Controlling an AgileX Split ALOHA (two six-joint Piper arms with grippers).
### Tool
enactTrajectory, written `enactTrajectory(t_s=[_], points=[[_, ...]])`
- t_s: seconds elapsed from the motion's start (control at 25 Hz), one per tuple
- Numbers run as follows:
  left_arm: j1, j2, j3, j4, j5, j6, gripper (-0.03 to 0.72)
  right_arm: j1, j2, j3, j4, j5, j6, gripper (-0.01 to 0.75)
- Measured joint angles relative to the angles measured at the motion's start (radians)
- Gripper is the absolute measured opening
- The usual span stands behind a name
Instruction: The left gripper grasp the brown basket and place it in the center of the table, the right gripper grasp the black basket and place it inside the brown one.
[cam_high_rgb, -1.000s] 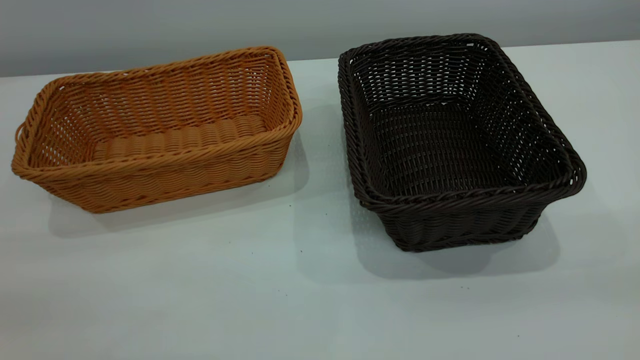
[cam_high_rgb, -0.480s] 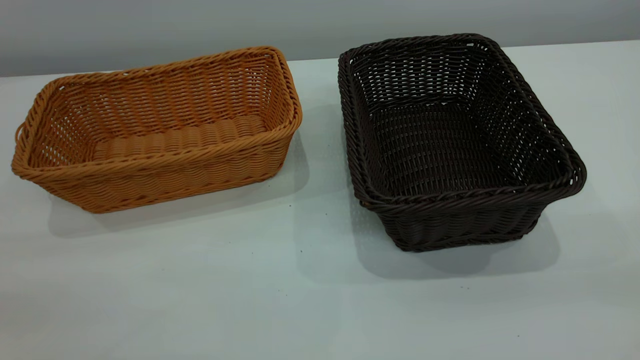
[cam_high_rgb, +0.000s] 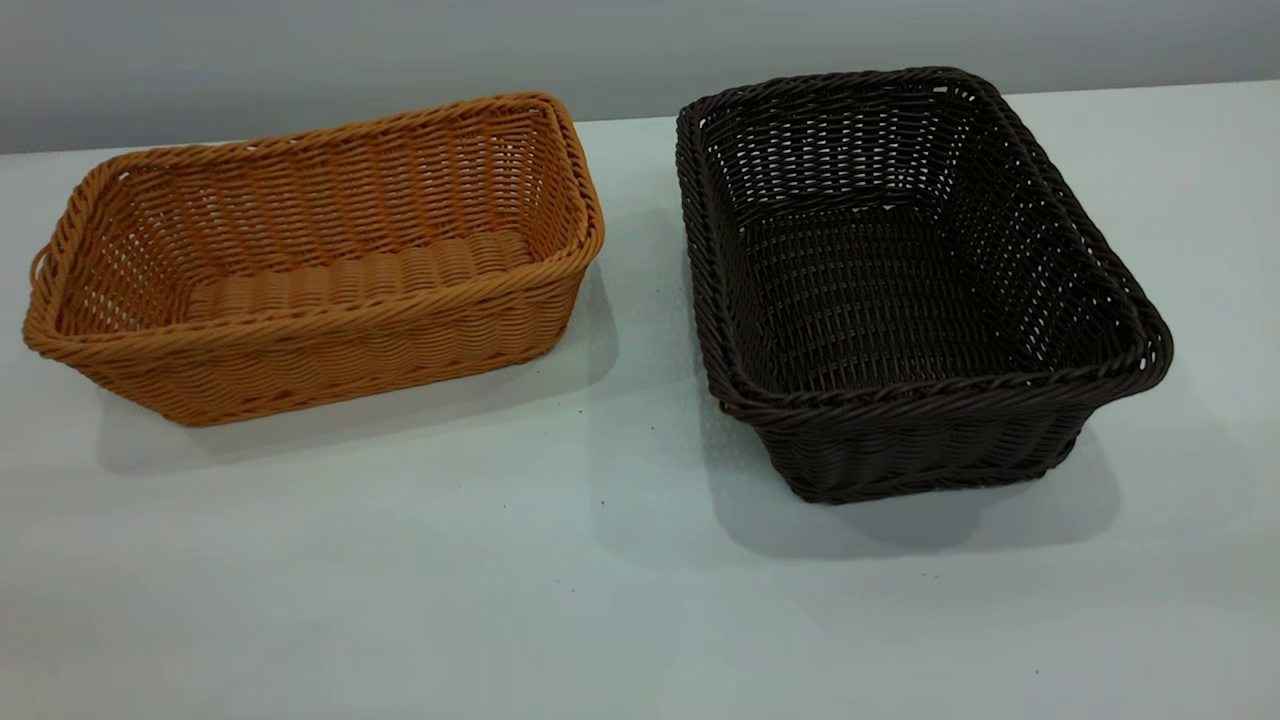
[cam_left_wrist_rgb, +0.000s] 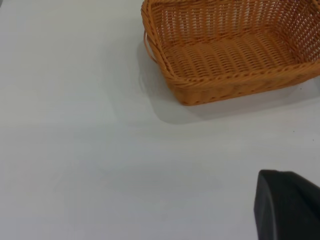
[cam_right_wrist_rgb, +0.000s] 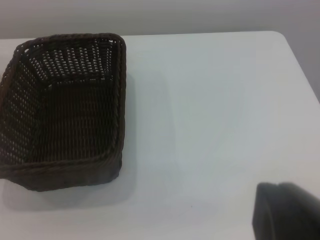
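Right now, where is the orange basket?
In the exterior view the brown basket sits on the table's left side, beside the black basket but not touching it.

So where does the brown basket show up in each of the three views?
Exterior view: brown basket at left, beside the black basket, apart from it.
Left wrist view: brown basket at the upper right, partly cut off.
Right wrist view: not in it.
Shared landmark: the white table.

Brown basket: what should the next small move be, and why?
Probably bring the left gripper toward the brown basket. It sits untouched left of the black basket on the table, not centred, and the gripper is apart from it.
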Motion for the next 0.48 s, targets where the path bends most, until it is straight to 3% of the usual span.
enactTrajectory(t_s=[0.48], points=[[0.0, 0.0, -0.001, -0.047, -0.012, 0.03, -0.001, 0.0, 0.0, -0.002, 0.046, 0.006, -0.003, 0.008]])
